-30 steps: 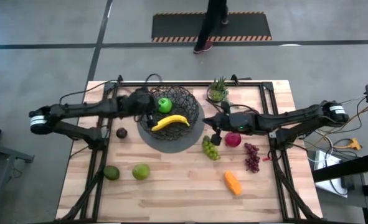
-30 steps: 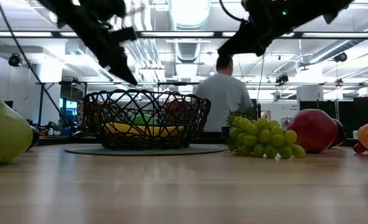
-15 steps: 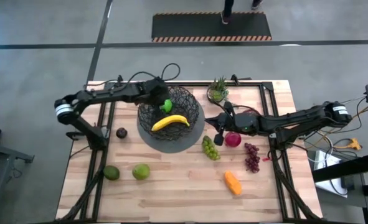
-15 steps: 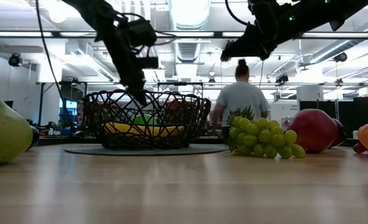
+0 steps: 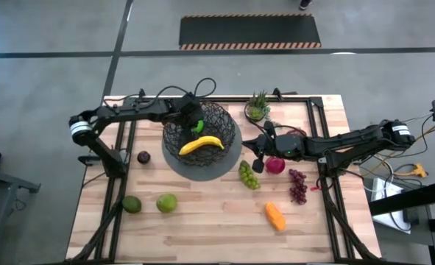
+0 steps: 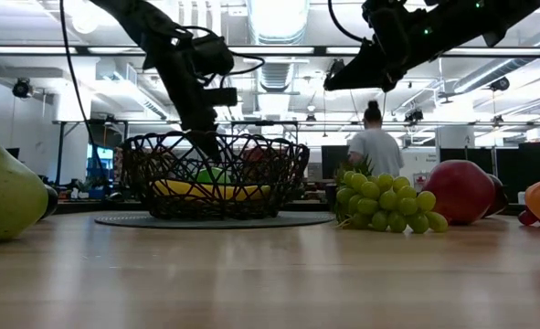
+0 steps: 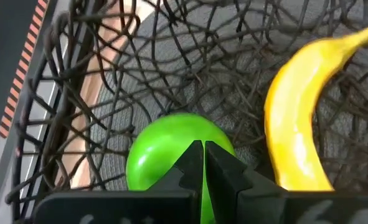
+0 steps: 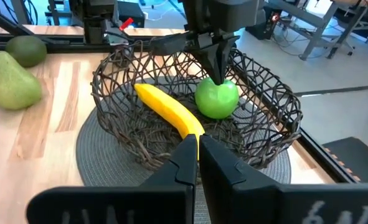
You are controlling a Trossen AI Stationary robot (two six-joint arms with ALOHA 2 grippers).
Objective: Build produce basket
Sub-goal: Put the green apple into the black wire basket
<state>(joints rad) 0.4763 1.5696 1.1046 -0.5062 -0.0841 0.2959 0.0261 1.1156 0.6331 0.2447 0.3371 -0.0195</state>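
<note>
The black wire basket (image 5: 221,122) stands on its grey base at the table's far middle. Inside lie a yellow banana (image 5: 201,145) and a green apple (image 8: 217,98). My left gripper (image 8: 219,79) is shut and points down into the basket, its tips at the apple's top. My right gripper (image 5: 256,163) is shut on nothing and hangs in the air to the right of the basket, above the green grapes (image 5: 248,176). A red apple (image 5: 276,165), purple grapes (image 5: 298,185) and an orange piece (image 5: 275,216) lie on the table's right part. My left gripper's shut fingertips (image 7: 203,151) stand at the green apple's top (image 8: 218,87), slanting down from the table's left. Whether they touch it, I cannot tell. The apple rests on the basket's floor beside the banana.
A green pear (image 5: 132,205), a round green fruit (image 5: 166,202) and a small dark fruit (image 5: 143,157) lie on the table's left part. A small potted plant (image 5: 258,107) stands at the far edge, right of the basket. A person (image 6: 376,146) stands in the room behind.
My left gripper has gone from the basket's left rim toward the table's right and far edge, tipped further down and sunk into the basket, stopping over the green apple; it stayed shut. The apple and banana have kept their places.
</note>
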